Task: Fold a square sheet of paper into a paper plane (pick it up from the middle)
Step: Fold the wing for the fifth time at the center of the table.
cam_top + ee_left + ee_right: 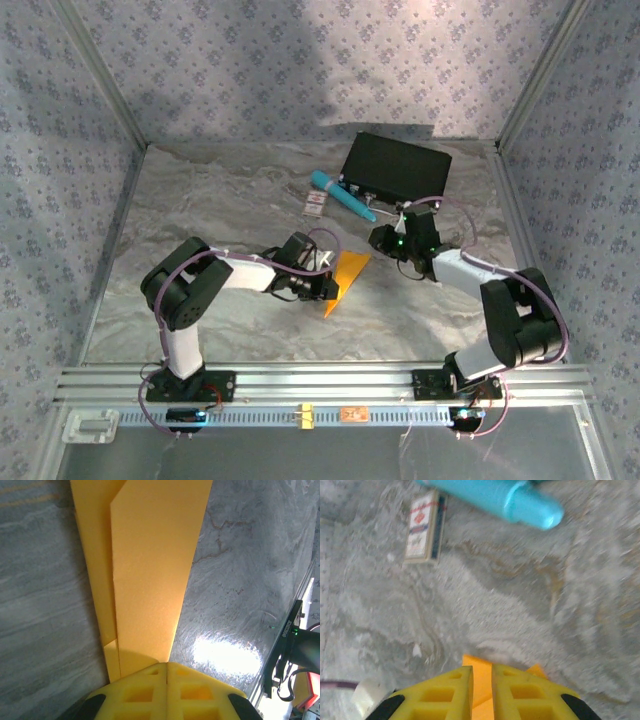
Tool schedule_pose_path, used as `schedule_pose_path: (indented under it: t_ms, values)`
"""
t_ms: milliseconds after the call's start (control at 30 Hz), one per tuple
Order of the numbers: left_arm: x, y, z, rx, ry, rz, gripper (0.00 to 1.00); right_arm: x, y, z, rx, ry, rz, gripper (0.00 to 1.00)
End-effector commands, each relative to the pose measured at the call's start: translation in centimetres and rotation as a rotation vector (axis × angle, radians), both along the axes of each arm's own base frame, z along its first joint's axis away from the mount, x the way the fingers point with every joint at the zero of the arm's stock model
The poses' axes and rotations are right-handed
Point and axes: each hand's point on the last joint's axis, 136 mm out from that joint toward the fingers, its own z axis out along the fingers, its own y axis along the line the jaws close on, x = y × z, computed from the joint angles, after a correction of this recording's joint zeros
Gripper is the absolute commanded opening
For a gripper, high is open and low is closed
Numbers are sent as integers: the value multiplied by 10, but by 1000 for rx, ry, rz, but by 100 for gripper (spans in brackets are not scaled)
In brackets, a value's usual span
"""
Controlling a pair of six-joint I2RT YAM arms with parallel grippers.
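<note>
Marble-look table (220, 200), patterned walls (300, 60); L fingers (140, 695) clamp folded paper (150, 570); R fingers (440, 695) unclear.

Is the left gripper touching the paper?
Touching. Left wrist view: the left gripper is closed on the end of the folded paper.

The left claw (166, 666) has its fingers squeezed tight together. The right claw (482, 669) holds its fingers a tiny bit apart.
</note>
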Motion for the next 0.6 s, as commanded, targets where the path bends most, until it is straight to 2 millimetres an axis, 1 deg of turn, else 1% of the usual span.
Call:
schedule_pose_path:
  t_ms: [0,100,167,233,400,500,567]
  values:
    - [-21,36,-45,186,108,35,0,-27,31,-11,33,46,124,17]
    - [-21,35,-44,183,108,35,0,-38,53,-22,40,77,193,15]
    - [-21,35,-44,183,109,36,0,-43,61,-33,34,107,209,12]
    - [-20,33,-43,180,108,34,0,-47,62,-46,20,138,206,8]
    - [-16,30,-34,162,97,43,0,-57,42,-82,-50,221,137,5]
    - [-17,29,-29,150,93,38,0,-60,29,-97,-85,253,99,5]
    - [-19,28,-24,138,85,29,1,-60,25,-102,-92,264,90,4]
